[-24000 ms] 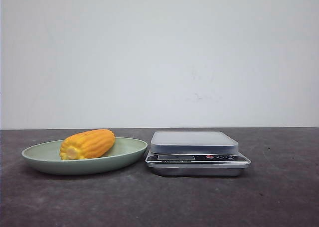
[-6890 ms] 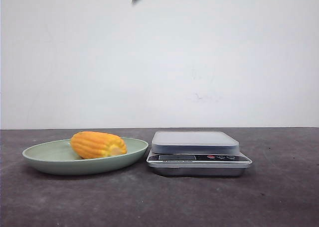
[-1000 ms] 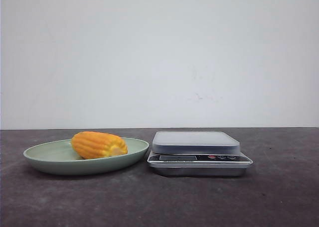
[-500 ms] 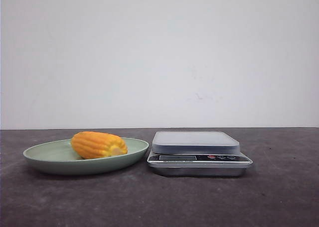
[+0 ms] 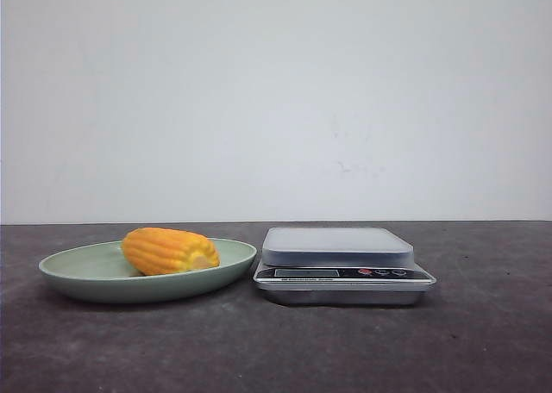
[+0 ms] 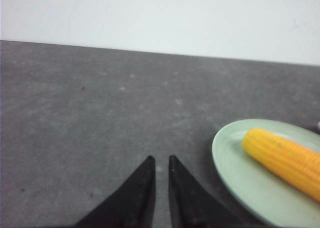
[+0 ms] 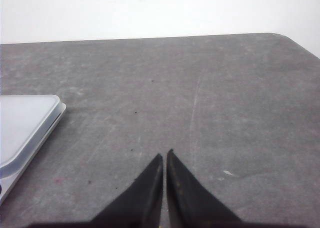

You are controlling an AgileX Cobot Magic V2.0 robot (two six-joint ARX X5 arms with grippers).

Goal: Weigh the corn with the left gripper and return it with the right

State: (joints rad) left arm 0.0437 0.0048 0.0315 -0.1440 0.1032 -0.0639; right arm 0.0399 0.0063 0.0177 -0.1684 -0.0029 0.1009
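Observation:
The corn [image 5: 170, 251], a stubby orange-yellow cob, lies in the pale green plate [image 5: 60, 272] with its paler cut end toward the scale [image 5: 336, 246]. Neither arm shows in the front view. In the left wrist view my left gripper [image 6: 160, 158] hovers over bare table beside the plate [image 6: 235, 168], apart from the corn [image 6: 285, 160]; its black fingers are nearly together with nothing between them. My right gripper [image 7: 165, 153] is shut and empty over bare table, off to the side of the scale [image 7: 22, 123].
The silver scale's platform carries nothing; its display and buttons [image 5: 379, 272] face front. Dark grey table [image 5: 276, 350] runs back to a white wall. The table's rounded far corner [image 7: 285, 37] shows in the right wrist view.
Over the last second nothing has moved. Against the oldest frame the corn lies turned round in the plate, cut end now right. A dark arm tip once at the top edge is gone.

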